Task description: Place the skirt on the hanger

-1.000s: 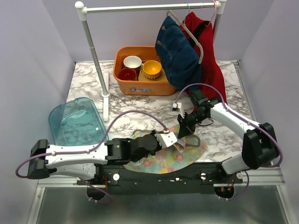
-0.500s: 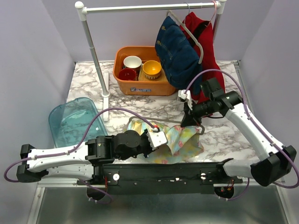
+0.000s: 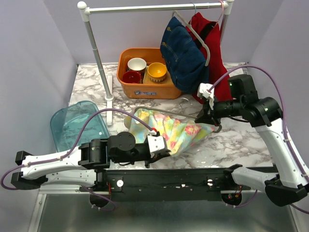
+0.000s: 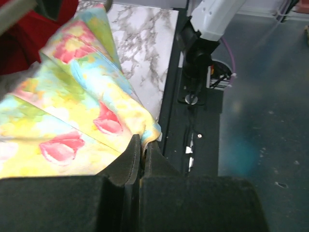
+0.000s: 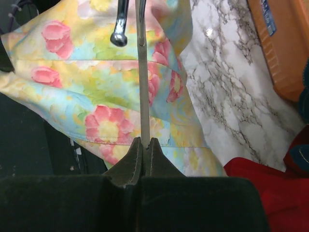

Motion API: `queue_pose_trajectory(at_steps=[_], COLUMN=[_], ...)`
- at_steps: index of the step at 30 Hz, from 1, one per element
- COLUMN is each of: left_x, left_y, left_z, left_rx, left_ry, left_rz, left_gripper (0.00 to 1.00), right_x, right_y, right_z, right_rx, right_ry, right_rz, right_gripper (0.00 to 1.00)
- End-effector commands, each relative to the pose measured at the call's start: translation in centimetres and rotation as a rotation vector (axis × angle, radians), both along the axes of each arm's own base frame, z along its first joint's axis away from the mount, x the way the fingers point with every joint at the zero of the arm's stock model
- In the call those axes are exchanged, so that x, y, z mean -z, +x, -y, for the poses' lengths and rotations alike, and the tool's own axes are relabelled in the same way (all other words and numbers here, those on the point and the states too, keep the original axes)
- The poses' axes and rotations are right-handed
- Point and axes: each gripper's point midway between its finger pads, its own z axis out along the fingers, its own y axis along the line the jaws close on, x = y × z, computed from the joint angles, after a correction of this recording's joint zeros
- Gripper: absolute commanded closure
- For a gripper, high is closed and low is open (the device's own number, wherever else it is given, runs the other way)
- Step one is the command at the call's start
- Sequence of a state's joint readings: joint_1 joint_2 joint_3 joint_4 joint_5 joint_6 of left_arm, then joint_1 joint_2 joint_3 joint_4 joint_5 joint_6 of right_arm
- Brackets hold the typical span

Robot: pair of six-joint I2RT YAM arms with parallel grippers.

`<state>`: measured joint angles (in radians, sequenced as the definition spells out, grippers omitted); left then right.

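Teal see-through tub point(image 3: 79, 126) lies by the left edge of the marble table point(image 3: 236, 140). Just right of it, near the front edge, the left gripper point(image 4: 143, 142) has its fingers pressed together on the hem of the floral skirt point(image 3: 171, 131). The skirt is lifted and spread across the middle of the table. Its long axis runs left to right: the wide part fans toward the left gripper, and the narrow end points at the right edge. At the back, an orange basin point(image 3: 145, 89) holds a white bowl point(image 3: 136, 64), a red bowl point(image 3: 131, 76) and a yellow bowl point(image 3: 157, 71). The right gripper point(image 5: 143, 142) pinches the thin grey hanger point(image 5: 142, 72) tight above the skirt. How the cloth sits on the hanger is hard to make out from above, though most of the hanger shows. A denim garment point(image 3: 186, 55) and a red garment point(image 3: 215, 63) hang from the rail point(image 3: 145, 7) at the back right corner, with the red one partly hidden.
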<state>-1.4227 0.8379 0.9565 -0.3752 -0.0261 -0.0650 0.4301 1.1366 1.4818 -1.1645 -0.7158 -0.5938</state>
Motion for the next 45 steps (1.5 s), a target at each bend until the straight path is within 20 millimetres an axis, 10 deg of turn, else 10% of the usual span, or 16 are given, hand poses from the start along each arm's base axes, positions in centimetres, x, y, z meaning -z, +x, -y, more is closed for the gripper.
queue_pose_trajectory(at_steps=[1,16,19,26,32,45], left_x=[1.6,7.3,8.9,1.7,-3.6,-1.7], left_y=[-3.6,-6.1,-5.0,0.2,5.1,5.2], left_z=[0.6,1.2,0.8,-4.2,-8.8,-1.0], left_rx=[0.151,0.231,0.17,-0.077,-0.282,-0.024], left_ry=[0.035,0.119,0.178,0.043,0.032,0.212], left_rz=[-0.112,-0.235,-0.216,-0.008,0.272,0.303], left_gripper=[1.0,1.0,0.68,0.01,0.01,0.02], right_x=[-2.5,-1.9,-1.4,1.1,3.7,5.6], right_y=[0.7,1.9,1.8,0.8,-1.9,-6.5], right_z=[0.6,1.1,1.1,1.1,1.2,1.2], right_rx=[0.075,0.162,0.157,0.087,-0.103,-0.344], right_ry=[0.014,0.01,0.012,-0.003,-0.028,0.032], right_rz=[0.058,0.05,0.041,0.048,0.086,0.161], right_gripper=[0.99,0.99,0.99,1.0,0.99,0.99])
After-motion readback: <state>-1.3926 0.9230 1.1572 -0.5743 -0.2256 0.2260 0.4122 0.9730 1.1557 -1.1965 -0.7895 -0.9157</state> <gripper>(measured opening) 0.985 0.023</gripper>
